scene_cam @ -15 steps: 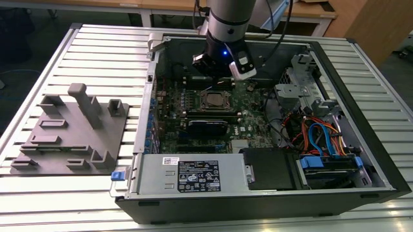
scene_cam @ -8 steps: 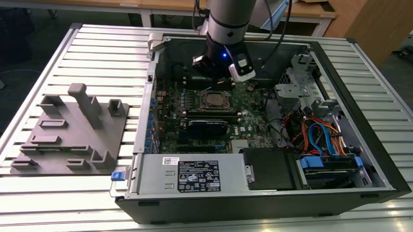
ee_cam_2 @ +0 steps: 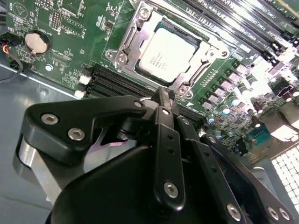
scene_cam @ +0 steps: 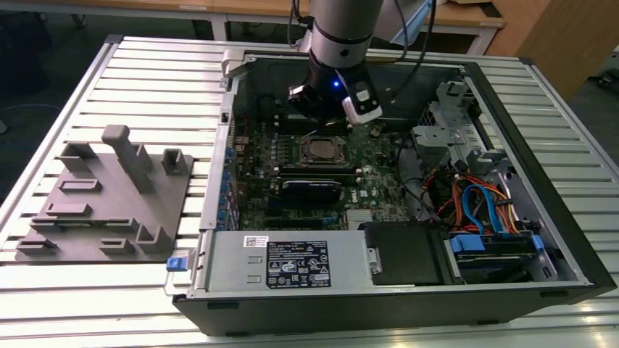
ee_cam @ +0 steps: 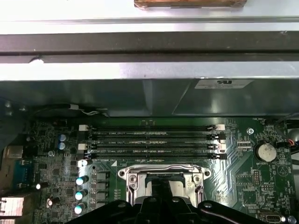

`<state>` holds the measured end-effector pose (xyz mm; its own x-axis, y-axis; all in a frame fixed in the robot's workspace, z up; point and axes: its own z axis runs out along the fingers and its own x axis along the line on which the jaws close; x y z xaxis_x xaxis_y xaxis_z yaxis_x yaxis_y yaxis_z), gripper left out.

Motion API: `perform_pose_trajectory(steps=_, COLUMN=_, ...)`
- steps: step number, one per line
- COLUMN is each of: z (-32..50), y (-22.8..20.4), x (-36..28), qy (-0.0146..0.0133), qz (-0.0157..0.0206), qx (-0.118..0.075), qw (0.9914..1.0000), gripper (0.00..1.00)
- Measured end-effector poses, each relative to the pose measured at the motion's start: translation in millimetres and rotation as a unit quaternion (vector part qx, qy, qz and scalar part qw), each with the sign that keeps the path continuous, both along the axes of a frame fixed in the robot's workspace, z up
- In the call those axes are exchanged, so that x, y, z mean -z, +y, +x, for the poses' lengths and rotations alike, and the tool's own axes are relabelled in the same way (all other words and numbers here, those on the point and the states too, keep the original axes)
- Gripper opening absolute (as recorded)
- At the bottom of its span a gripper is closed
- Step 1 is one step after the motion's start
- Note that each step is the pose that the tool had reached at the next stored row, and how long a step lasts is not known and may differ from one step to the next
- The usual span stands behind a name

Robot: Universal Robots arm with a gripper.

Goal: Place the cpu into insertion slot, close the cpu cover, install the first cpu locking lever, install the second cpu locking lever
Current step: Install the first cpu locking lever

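Gripper [ee_cam_2: 161, 93] clenched, black fingers [ee_cam_2: 161, 109] pressed together with nothing seen between them, tips down inside open computer case [scene_cam: 387, 308] on end of grey robot arm [scene_cam: 341, 36]. Chip [ee_cam_2: 168, 50], pale silver face up, seated flat in socket [ee_cam_2: 122, 57] just beyond the fingertips, directly ahead in the second wrist view. Cover plate [ee_cam_2: 135, 25] down flat around the chip, silver frame bordering all visible sides, chip face showing through the window. Thin metal lever [ee_cam_2: 200, 69] alongside the plate's edge near the fingertips; latched or not, impossible to tell. Contact between fingertips and socket hardware likewise impossible to tell. Four long black memory slots [ee_cam: 152, 140] just past the socket from the gripper, seen in the first wrist view, with round coin battery [ee_cam: 265, 151] off to one side on green circuit board [ee_cam: 51, 158]. Farther from the gripper in the exterior view: silver power box [scene_cam: 290, 264] and bundle of blue and orange cables [scene_cam: 479, 206] at the case's near end. Grey moulded tray [scene_cam: 106, 217] well apart from the gripper, outside the case toward the exterior view's left, on slatted metal table [scene_cam: 97, 304].
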<state>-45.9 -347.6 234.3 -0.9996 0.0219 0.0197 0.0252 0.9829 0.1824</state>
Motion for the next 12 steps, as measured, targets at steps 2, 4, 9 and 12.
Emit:
perform_pose_trajectory(steps=2, z=0.0, y=1.7, x=0.7, qy=0.0, qz=-0.0002, qx=0.0, qw=1.0, gripper=0.11)
perform_pose_trajectory(steps=4, z=0.0, y=3.9, x=1.3, qy=-0.0001, qz=-0.0005, qx=0.0, qw=1.0, gripper=0.11)
perform_pose_trajectory(steps=9, z=0.0, y=9.2, x=3.0, qy=0.0, qz=-0.0011, qx=0.0, qw=1.0, gripper=0.11)
perform_pose_trajectory(steps=12, z=0.0, y=11.2, x=4.7, qy=-0.0001, qz=-0.001, qx=0.0, qw=1.0, gripper=0.11)
